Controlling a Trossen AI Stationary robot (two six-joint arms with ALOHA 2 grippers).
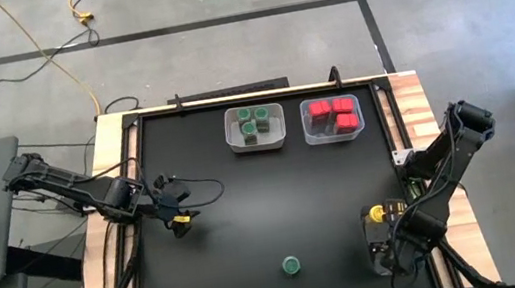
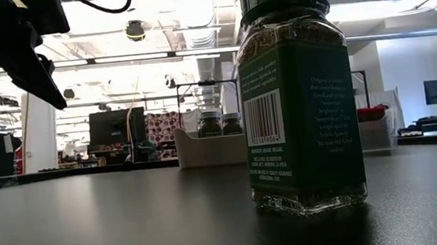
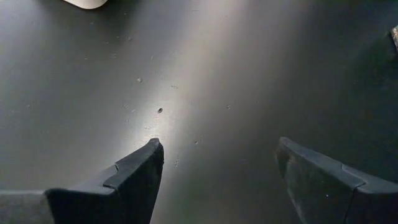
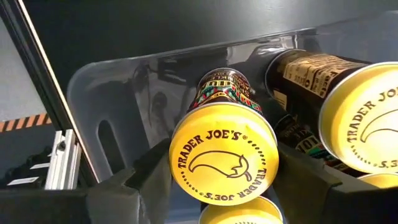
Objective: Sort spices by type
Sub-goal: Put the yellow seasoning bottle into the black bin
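Right claw (image 4: 224,180) first: its two dark fingers sit either side of a yellow-lidded jar (image 4: 222,152) and look closed on it, holding it upright inside a clear bin (image 4: 102,109) at the front right corner of the surface (image 1: 248,216). At least two more yellow lids (image 4: 364,118) show beside and under it in the same bin, so I take this to be the yellow pile being filled, with this jar just being set in.

Over on the other side the left claw (image 1: 179,221) hangs above bare black surface near the left edge, fingers spread apart, with nothing between them and nothing touched.

As for progress, I'd judge the sorting nearly done. At the back, one white bin (image 1: 257,142) holds the green-lidded jars (image 1: 255,122) and its neighbour (image 1: 333,135) holds the red boxy ones (image 1: 331,115). What is left on the surface is a single green-lidded jar (image 1: 293,264) standing upright near the front edge, well apart from both claws. That one still needs carrying back to the green bin, and the yellow jar still needs letting go.
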